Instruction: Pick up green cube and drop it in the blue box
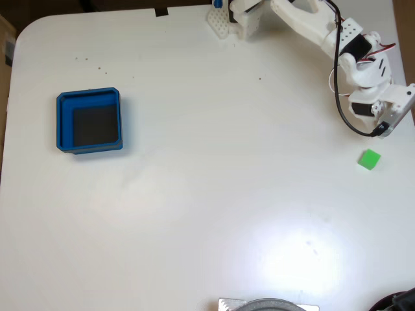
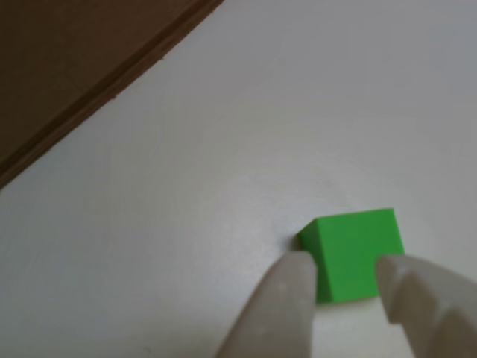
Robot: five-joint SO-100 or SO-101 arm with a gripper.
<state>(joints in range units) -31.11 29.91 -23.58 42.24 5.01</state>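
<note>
The green cube [image 1: 369, 159] lies on the white table near its right edge. The close other view has the green cube [image 2: 354, 250] just beyond my two white fingertips [image 2: 287, 294], seen through the gap between them. My gripper [image 2: 343, 262] is open with nothing held. In the fixed view the white arm comes down from the top right, and my gripper [image 1: 388, 124] hangs a little above and to the right of the cube, apart from it. The blue box [image 1: 89, 121], with its dark floor, stands far off at the left of the table.
The table's edge [image 2: 112, 93] runs diagonally through the upper left of the other view, with brown floor behind it. A grey round object [image 1: 269, 304] sits at the table's bottom edge and a dark object [image 1: 399, 303] in the bottom right corner. A black cable [image 1: 343, 103] loops beside the arm.
</note>
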